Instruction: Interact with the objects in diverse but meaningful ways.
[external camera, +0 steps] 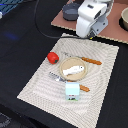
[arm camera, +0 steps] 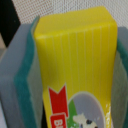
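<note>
Yellow box (arm camera: 75, 65) with red label gripped between the claw (arm camera: 70, 75) pads (arm camera: 27, 85), long axis running along the pads, label end nearer the wrist camera, arm raised over the desk (external camera: 20, 35), red pepper (external camera: 52, 57) beside the tan plate (external camera: 64, 64) holding a white piece (external camera: 74, 70), white carton (external camera: 72, 91) on the placemat (external camera: 100, 60)

My tool (arm camera: 70, 70) has no spare room: the yellow box with the red label (arm camera: 75, 60) fills the gap between my green-padded fingers (arm camera: 27, 90). Below on the counter (external camera: 20, 35), the woven placemat (external camera: 102, 75) is crowded mid-way: the tan plate (external camera: 64, 65) with the white elongated piece (external camera: 74, 70), the red pepper (external camera: 52, 57) near its rim, the white carton (external camera: 72, 91) just beside it, and cutlery either side. The placemat's edge strip towards the exterior view's right stays passable.
</note>
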